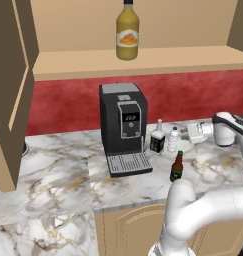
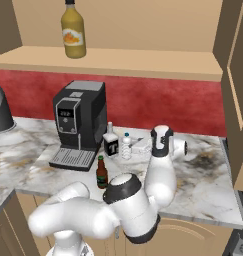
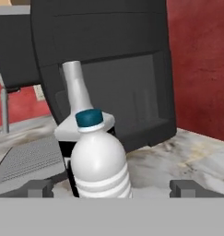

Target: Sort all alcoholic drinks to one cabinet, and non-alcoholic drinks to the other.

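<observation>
Marble counter (image 1: 68, 170), orange-labelled juice bottle (image 1: 127, 31), lettering unreadable

Marble counter (image 1: 58, 170) with coffee machine (image 1: 123, 127), squarish bottle (image 1: 157, 138), water bottle (image 1: 173, 140), beer bottle (image 1: 177, 168).

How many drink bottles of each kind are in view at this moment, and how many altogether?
Juice bottle, on the cabinet shelf: 1
Water bottle, on the counter: 1
Beer bottle, on the counter: 1
Black-labelled clear bottle, on the counter: 1
Total: 4
</observation>
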Tool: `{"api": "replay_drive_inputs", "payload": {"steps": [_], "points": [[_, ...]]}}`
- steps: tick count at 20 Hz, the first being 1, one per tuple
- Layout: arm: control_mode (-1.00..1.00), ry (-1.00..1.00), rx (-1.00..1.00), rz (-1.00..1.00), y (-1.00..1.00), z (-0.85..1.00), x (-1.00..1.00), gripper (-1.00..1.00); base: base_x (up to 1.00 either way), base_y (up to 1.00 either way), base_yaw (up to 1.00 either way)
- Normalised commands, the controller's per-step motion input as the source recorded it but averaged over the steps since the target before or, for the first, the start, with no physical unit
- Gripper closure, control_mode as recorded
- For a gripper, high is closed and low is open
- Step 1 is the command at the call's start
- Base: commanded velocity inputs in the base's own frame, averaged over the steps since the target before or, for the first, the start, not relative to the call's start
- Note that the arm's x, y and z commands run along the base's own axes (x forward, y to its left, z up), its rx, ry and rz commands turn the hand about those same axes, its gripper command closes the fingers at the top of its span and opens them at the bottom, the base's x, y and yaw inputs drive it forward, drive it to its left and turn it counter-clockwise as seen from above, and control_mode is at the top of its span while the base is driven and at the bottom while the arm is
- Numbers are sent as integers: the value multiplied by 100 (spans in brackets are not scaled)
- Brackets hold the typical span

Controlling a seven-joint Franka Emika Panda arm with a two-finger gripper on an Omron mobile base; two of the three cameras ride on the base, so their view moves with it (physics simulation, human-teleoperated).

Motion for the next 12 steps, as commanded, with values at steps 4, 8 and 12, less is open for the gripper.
{"api": "replay_drive_inputs", "payload": {"steps": [4, 8, 12], "points": [[-100, 0, 0, 4, 0, -1, -10, -100, 0, 0, 0], [-100, -1, 0, 3, 0, 0, -16, -100, 0, 0, 0], [-100, -1, 0, 4, 0, 0, -30, -100, 0, 0, 0]]}}
